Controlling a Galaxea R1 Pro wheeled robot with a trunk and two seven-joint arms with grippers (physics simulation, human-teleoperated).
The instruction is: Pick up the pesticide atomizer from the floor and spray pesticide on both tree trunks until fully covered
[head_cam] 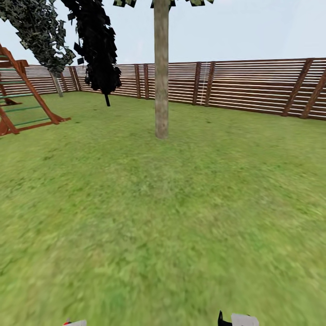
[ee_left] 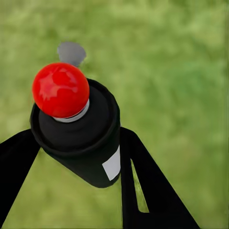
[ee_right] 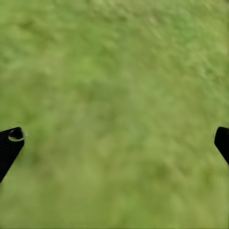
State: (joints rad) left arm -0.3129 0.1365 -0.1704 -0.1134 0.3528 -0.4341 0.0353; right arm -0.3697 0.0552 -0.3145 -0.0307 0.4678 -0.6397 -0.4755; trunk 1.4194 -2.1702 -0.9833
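In the left wrist view the pesticide atomizer (ee_left: 81, 143), a black can with a bright red tip (ee_left: 60, 89), sits clamped between the black fingers (ee_left: 143, 181) of my left gripper (ee_left: 78, 143), above grass. My right gripper (ee_right: 114, 143) is open, its two fingertips far apart over bare lawn. In the head view one tree trunk (head_cam: 161, 81) rises straight ahead in mid-lawn, several metres off. A second tree (head_cam: 40, 27) leans at the far left by the fence, its trunk (head_cam: 57, 85) thin with distance. Both grippers peek in at the bottom edge, left (head_cam: 76, 323) and right (head_cam: 239, 319). No mist is visible.
A brown slat fence (head_cam: 244, 86) rings the lawn (head_cam: 163, 217). A slim dark cypress-like tree (head_cam: 97, 45) stands left of the near trunk. A wooden play frame with a ladder (head_cam: 22, 99) stands at the far left. Open grass lies between me and the near trunk.
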